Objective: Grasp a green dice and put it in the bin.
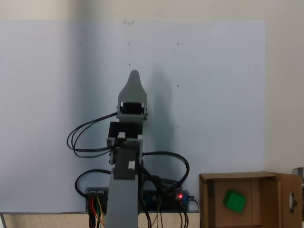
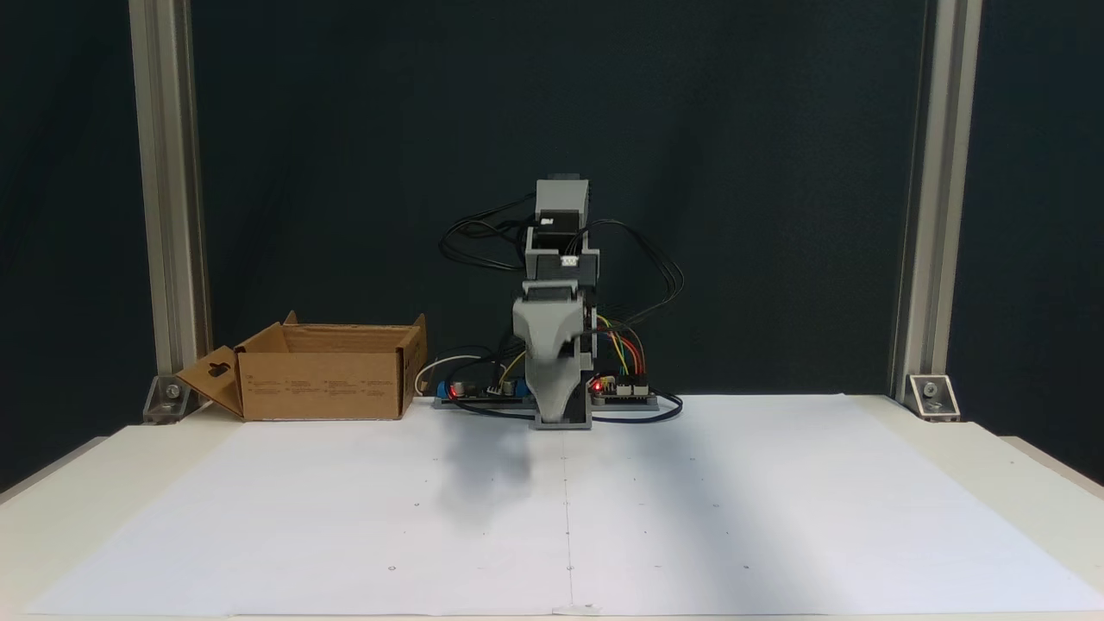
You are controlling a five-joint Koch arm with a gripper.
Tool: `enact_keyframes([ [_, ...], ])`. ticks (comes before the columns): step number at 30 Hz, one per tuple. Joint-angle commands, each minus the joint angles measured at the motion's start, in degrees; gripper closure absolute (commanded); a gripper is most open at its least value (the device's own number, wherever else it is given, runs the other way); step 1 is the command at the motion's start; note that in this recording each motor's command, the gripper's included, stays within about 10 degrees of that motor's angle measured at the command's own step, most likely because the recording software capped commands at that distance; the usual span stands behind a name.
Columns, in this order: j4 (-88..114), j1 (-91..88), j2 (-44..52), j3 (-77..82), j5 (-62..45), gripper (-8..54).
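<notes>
White paper sheet (image 2: 690, 517) covers the table front. Over it the arm reaches forward from its base, gripper (image 2: 556, 410) pointing down at the sheet, holding nothing; jaws are part open. Green dice (image 1: 234, 201) sits inside the bin (image 2: 323, 388), beside the base.

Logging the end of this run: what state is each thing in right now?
green dice: lying inside the bin, free of the gripper.
bin: upright on the table, flaps open.
gripper: holding nothing; part open.
control board: red light on.
</notes>
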Motion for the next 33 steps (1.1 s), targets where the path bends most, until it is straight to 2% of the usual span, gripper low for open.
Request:
enact_keyframes([
  [1, -9.6, -0.6, 3.1, -1.7, -1.8, 1.4],
  [7, -19.7, -0.9, 3.9, -1.4, -2.5, 0.2],
  [15, -32.4, -0.9, 7.4, 9.8, -2.7, -0.1],
  [33, -56.7, 2.4, 7.6, 19.8, -2.6, 0.1],
])
